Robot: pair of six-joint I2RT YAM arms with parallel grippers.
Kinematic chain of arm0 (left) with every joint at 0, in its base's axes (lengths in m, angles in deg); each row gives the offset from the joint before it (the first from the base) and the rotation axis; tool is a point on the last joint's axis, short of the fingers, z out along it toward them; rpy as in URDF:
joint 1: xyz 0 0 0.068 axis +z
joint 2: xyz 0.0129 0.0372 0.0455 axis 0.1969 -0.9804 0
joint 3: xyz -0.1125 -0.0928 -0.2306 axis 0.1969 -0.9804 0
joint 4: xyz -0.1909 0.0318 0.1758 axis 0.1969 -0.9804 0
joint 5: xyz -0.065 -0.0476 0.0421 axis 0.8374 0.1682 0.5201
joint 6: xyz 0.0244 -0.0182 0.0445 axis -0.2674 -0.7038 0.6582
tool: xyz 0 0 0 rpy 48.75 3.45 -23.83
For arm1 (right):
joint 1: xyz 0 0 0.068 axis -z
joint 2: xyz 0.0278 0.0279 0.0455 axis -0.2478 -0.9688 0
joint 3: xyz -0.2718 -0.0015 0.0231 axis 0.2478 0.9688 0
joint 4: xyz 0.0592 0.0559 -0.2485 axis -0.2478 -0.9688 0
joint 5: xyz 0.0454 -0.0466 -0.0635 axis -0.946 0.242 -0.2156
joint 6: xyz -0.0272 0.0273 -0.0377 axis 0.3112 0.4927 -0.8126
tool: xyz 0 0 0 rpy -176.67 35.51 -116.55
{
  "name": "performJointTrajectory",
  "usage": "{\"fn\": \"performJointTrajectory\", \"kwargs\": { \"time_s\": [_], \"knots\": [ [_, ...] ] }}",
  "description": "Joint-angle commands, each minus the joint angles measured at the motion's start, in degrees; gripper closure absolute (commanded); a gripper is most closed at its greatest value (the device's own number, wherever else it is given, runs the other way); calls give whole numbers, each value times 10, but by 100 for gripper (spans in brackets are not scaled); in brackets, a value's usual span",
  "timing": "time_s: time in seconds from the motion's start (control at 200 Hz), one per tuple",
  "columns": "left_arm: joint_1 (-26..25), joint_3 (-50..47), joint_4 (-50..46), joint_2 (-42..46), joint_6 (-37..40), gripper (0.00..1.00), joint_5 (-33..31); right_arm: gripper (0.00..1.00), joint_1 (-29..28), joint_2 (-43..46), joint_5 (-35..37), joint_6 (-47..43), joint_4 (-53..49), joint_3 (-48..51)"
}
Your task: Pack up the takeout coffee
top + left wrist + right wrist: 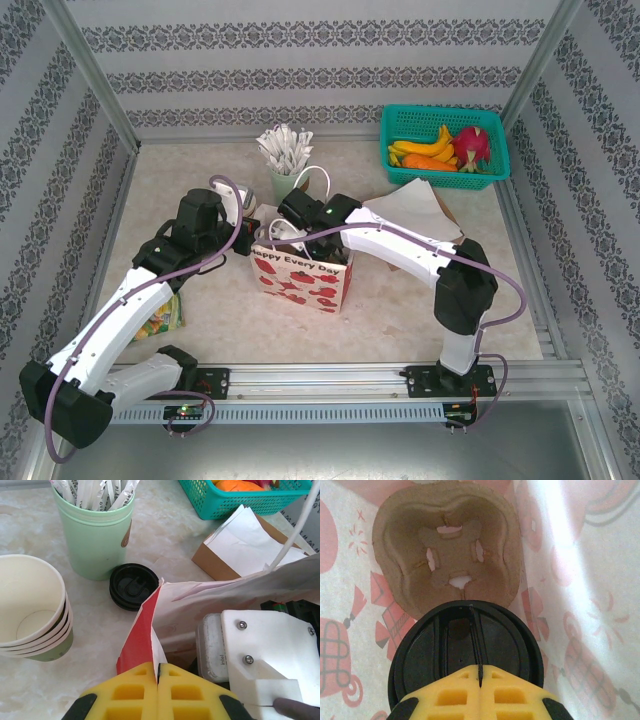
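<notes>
Right wrist view — takeout coffee (465,650) hanging inside the paper bag (570,580), above the pulp carrier (450,540).
The cup, seen by its black lid, sits under the right end effector (480,669), whose fingers meet tight on the lid. The carrier's socket looks offset from the cup, so I judge a release here could catch the socket's edge and tip it, and a lid-only hold might pop loose. Left wrist view adds the left end effector (158,672) pinched shut on the bag's rim — a slip there would sag the mouth onto the arm. Top external view gives the bag standing upright on the tabletop (240,320).
</notes>
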Motion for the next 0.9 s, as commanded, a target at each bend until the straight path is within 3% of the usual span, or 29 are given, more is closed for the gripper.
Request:
{"fn": "performJointTrajectory", "kwargs": {
  "time_s": [0.0, 0.425, 0.699, 0.894],
  "knots": [
    [-6, -11, -14, 9, 0, 100, -25, 100, -4, 25, 17, -11, -66, -1],
    [-6, -8, -15, 9, -2, 100, -33, 100, 2, 44, -9, -49, -117, 20],
    [-6, 3, -14, 5, -17, 100, -21, 100, -5, 48, -52, -88, -87, 42],
    [-6, 22, -23, -5, -37, 100, -37, 100, -5, 70, -45, -108, -67, 72]
  ]
}}
